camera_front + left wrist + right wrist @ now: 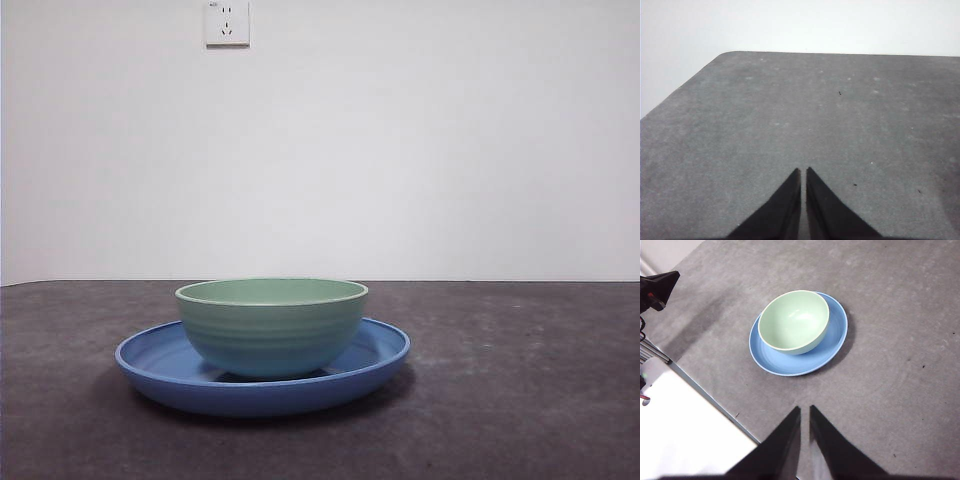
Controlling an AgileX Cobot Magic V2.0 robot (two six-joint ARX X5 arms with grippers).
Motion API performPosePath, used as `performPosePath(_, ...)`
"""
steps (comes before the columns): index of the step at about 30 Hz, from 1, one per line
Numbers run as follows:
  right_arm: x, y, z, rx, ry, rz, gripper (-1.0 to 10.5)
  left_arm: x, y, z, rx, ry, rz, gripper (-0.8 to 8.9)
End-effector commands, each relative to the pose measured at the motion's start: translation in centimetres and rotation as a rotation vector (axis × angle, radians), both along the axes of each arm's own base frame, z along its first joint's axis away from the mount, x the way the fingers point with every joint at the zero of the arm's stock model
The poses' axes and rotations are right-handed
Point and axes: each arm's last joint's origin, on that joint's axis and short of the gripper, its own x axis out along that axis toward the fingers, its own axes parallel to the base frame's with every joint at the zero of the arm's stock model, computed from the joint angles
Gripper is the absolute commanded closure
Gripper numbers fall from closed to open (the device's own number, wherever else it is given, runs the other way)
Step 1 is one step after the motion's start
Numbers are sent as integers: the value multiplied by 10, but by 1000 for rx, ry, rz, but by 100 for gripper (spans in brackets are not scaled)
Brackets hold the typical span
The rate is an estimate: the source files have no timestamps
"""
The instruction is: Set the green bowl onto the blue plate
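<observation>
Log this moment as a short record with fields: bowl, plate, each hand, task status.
bowl: the green bowl stands upright inside the blue plate, empty, off-centre toward one rim
plate: flat on the grey table, nothing else on it
left hand: left hand shut, over bare table, bowl and plate not in its view
right hand: right hand shut, holding nothing, raised clear of the bowl and plate
task status: bowl on plate, looks done
</observation>
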Motion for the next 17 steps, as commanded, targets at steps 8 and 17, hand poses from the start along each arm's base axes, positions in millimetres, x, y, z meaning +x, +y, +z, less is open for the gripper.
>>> performPosePath(8,-4,-13,6,-11,-184,-112,920,1,0,-7,12,27,-3,794)
performPosePath(17,17,-32,-58,-47,-637,-474,920,1,0,-7,12,27,-3,794)
